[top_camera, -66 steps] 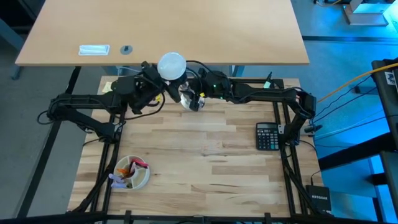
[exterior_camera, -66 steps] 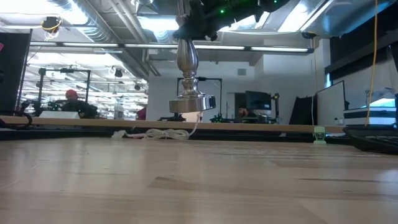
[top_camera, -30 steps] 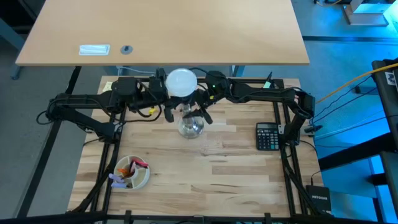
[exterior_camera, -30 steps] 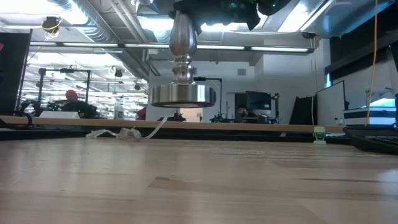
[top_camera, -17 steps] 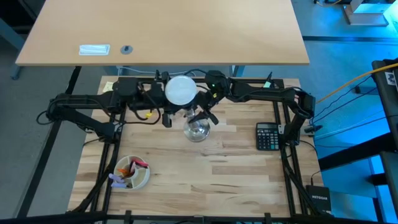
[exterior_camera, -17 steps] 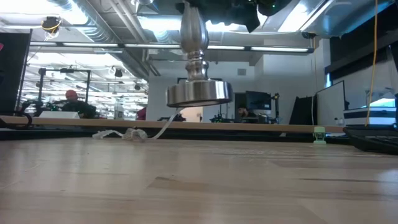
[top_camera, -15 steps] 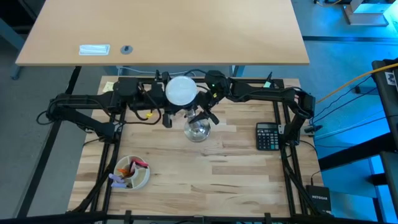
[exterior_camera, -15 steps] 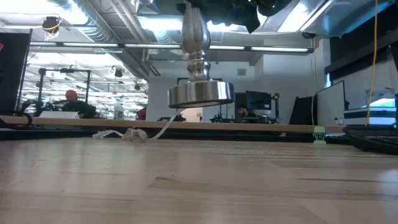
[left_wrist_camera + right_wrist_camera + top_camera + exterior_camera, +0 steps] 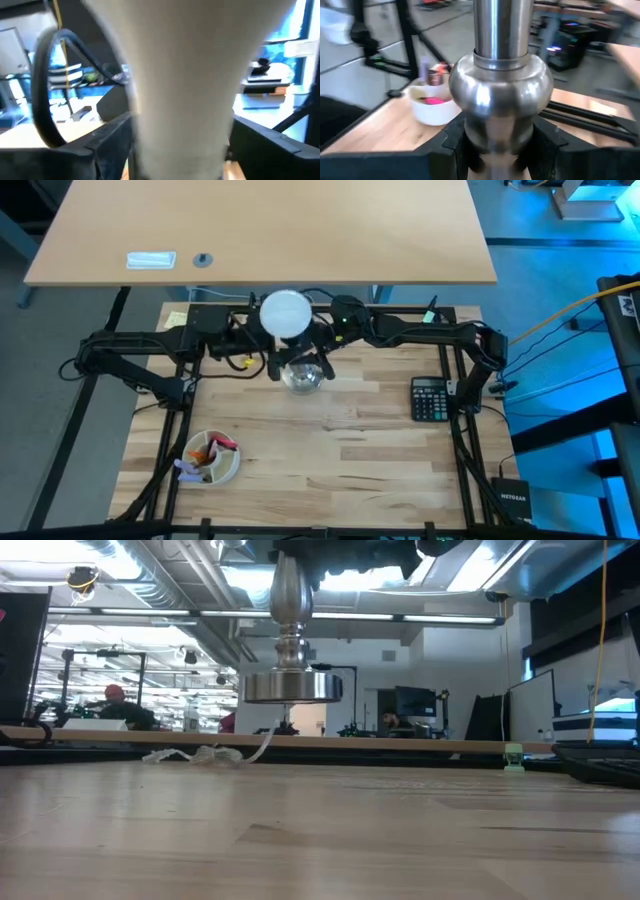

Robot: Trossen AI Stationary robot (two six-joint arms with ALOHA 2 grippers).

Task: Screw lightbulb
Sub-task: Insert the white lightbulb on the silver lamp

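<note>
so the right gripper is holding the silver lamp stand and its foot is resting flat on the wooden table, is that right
Not quite. The right gripper does hold the silver stand, but the foot hangs in the air, clear of the wooden table. The low view shows the gap beneath it.

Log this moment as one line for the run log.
lightbulb on silver stand | stand off table, right claw shut on stem | left claw beside bulb neck

The lightbulb looks matt white; below it, the stand is polished, mirror-bright metal, over a pale wood-plank table.
</note>
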